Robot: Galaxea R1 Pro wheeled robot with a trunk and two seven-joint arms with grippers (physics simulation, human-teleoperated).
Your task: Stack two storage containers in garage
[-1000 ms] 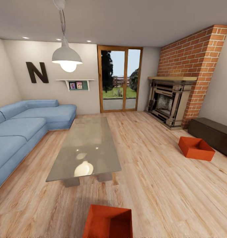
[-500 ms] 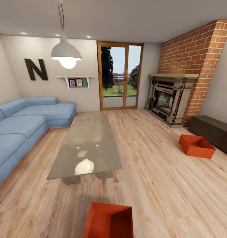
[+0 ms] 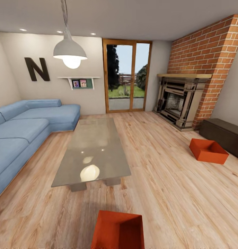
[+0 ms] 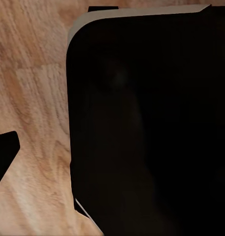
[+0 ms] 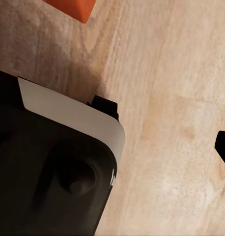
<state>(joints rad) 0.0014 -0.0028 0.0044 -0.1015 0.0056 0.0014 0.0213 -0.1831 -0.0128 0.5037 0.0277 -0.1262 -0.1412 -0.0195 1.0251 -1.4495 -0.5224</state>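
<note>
Approach step, living room: near storage container (image 3: 119,230) on wood floor (image 3: 174,193) just ahead, other container (image 3: 208,150) by bench (image 3: 224,135). Gripper state: cannot tell. Next: reach down, grab nearest.

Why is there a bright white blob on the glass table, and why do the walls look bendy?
In the head view, the blob on the coffee table is the hanging lamp mirrored in the glass; the wide lens tilts the brick fireplace and walls near the edges. In the left wrist view, a dark robot part blocks the wood floor.
</note>
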